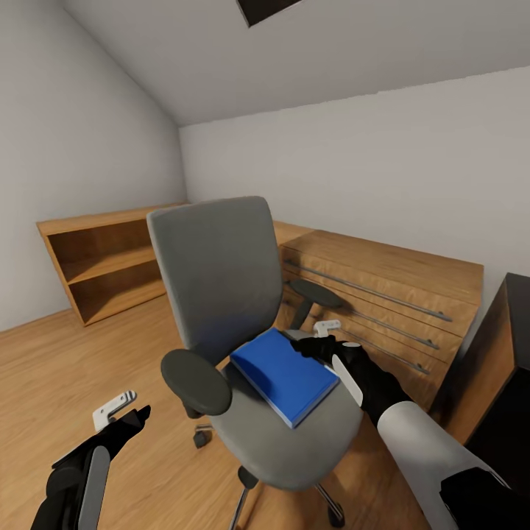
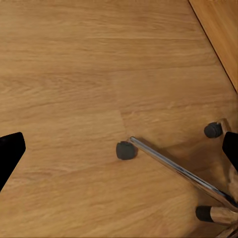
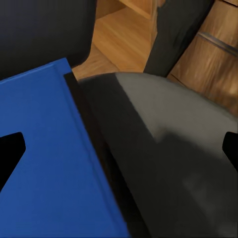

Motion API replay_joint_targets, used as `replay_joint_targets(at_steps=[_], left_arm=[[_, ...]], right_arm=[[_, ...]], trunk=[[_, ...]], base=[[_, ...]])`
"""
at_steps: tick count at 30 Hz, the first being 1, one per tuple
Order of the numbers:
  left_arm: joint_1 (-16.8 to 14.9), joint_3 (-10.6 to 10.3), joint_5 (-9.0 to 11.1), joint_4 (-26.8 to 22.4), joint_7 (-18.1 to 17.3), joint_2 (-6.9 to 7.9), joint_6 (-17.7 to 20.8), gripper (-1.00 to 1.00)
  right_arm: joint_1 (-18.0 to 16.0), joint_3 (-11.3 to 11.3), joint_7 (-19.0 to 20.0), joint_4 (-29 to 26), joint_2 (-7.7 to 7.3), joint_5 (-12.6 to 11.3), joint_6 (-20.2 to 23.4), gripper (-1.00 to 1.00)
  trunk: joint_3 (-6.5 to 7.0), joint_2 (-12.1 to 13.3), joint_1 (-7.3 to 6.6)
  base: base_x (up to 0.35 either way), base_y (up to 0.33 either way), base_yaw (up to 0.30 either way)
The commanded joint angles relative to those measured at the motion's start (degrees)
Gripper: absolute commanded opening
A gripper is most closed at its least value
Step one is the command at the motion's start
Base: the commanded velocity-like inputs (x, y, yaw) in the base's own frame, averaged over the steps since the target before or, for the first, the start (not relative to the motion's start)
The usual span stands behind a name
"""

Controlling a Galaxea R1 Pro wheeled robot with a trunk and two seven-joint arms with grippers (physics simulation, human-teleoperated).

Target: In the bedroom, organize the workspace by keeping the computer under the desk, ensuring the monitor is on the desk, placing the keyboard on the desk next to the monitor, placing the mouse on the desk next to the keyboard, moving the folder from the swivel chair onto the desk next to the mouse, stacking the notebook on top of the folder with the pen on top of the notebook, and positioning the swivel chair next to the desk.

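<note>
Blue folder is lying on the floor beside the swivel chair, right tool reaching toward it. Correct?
Not quite. The folder lies on the swivel chair seat, not the floor; the head view shows it. The right tool is reaching toward it.

Swivel chair (image 1: 243, 324) as landmark: backrest walls off the far side of the folder (image 1: 285, 375); black armrests flank it either side. Above and the seat's front edge open. Low drawer cabinet (image 1: 383, 294) close behind-right. Floor (image 2: 74, 74) left of chair open, casters underfoot.
</note>
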Motion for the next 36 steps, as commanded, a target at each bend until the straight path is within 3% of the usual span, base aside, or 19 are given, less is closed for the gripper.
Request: replay_joint_targets(at_steps=[1,10,20,36], left_arm=[[-0.04,0.05,0.63,-0.08,0.42,-0.04,0.3,1.0],[-0.04,0.94,0.7,-0.21,0.42,-0.04,0.31,1.0],[-0.04,1.53,0.71,-0.24,0.49,-0.04,0.31,1.0],[-0.04,2.89,0.71,-1.9,0.48,-0.07,0.42,1.0]], right_arm=[[-0.03,0.05,0.02,-0.08,-0.01,-0.2,0.27,1.0],[-0.03,0.25,0.21,-0.07,0.05,-0.27,0.33,1.0],[-0.03,2.52,0.35,-0.13,0.34,-0.26,0.36,1.0],[-0.03,2.55,0.31,-0.15,0.43,-0.51,0.2,1.0]], trunk=[[-0.06,-0.02,-0.01],[-0.06,-0.02,-0.01],[-0.06,-0.02,-0.01],[-0.06,-0.02,-0.01]], base=[[0.026,0.0,0.0],[0.009,0.0,0.0],[0.0,0.0,0.0],[0.0,0.0,0.061]])
